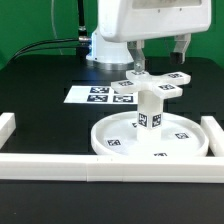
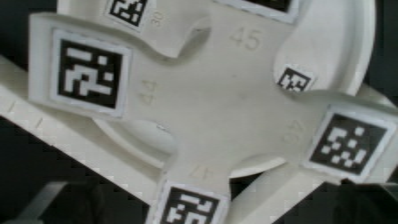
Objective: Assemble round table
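The large round rimmed disc [image 1: 112, 138] lies flat on the black table. The short square-sided leg [image 1: 148, 112] stands upright at its middle. The cross-shaped knobbed base [image 1: 152, 84] sits on top of the leg. My gripper [image 1: 158, 60] hangs just above the base, its two dark fingers [image 1: 180, 46] wide apart and holding nothing. In the wrist view the tagged base [image 2: 196, 90] fills the picture from very close. My fingertips do not show clearly there.
The marker board [image 1: 98, 95] lies behind the disc toward the exterior view's left. White border rails run along the front [image 1: 100, 166], the left [image 1: 8, 126] and the right [image 1: 213, 132]. The arm's base [image 1: 108, 46] stands at the back.
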You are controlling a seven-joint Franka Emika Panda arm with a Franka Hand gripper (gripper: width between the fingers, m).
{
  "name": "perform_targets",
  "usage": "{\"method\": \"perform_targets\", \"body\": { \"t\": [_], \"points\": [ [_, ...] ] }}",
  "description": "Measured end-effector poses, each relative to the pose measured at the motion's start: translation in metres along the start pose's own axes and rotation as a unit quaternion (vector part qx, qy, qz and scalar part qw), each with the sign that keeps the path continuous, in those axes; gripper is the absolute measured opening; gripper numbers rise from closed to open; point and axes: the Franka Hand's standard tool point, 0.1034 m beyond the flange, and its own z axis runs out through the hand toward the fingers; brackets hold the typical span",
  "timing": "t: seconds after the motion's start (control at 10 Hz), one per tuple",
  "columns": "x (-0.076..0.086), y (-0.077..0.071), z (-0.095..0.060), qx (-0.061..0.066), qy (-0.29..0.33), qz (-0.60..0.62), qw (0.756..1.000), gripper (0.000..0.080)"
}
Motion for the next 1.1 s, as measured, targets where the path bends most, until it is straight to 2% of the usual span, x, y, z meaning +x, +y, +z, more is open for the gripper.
{"method": "perform_targets", "body": {
  "t": [0.3, 0.4, 0.6, 0.9, 1.1],
  "points": [
    [-0.002, 0.002, 0.0, -0.001, -0.002, -0.08, 0.997, 0.0649],
    [-0.004, 0.003, 0.002, -0.004, -0.011, -0.145, 0.989, 0.0649],
    [-0.007, 0.0, 0.006, 0.004, -0.031, -0.225, 0.974, 0.0649],
    [-0.012, -0.01, 0.016, 0.022, -0.044, -0.219, 0.974, 0.0649],
    [-0.018, -0.006, 0.02, 0.023, -0.046, -0.214, 0.975, 0.0649]
  ]
}}
